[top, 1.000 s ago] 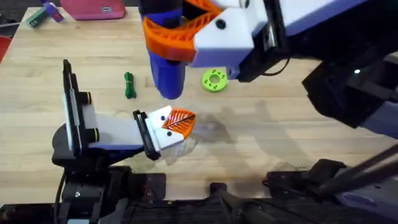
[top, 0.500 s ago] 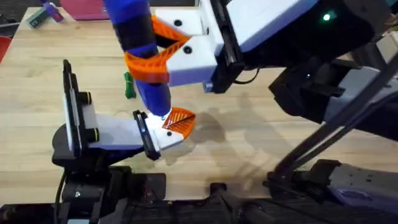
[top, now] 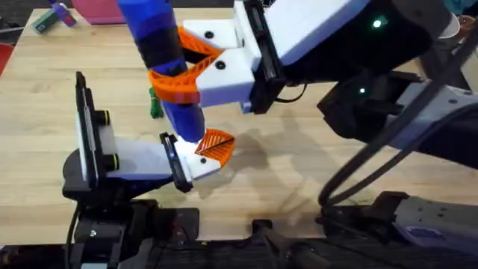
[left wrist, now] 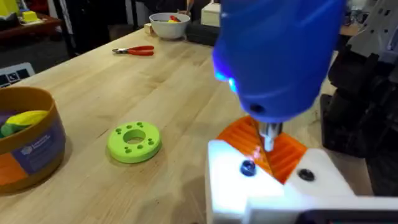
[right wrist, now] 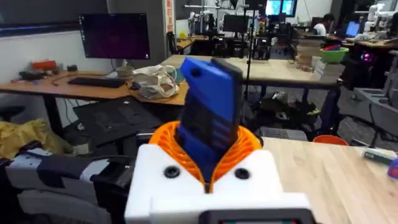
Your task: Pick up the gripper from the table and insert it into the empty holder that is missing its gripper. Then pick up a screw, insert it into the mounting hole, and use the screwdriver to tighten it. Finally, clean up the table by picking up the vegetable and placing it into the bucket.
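The right gripper [top: 179,75] is closed tight around the blue screwdriver [top: 160,52] and holds it standing up. The screwdriver's metal tip [left wrist: 268,135] points down at the white holder [left wrist: 267,186], right by a little dark screw [left wrist: 247,168]. The orange gripper [top: 215,144] sits in the holder, just beside the tip. I cannot tell how wide the left arm's own fingers are. The dark green vegetable [top: 154,104] lies on the table behind the screwdriver, partly hidden. A bright green disc [left wrist: 134,140] lies near the holder. The bucket [left wrist: 28,149] stands beside the disc, with yellow and green things inside.
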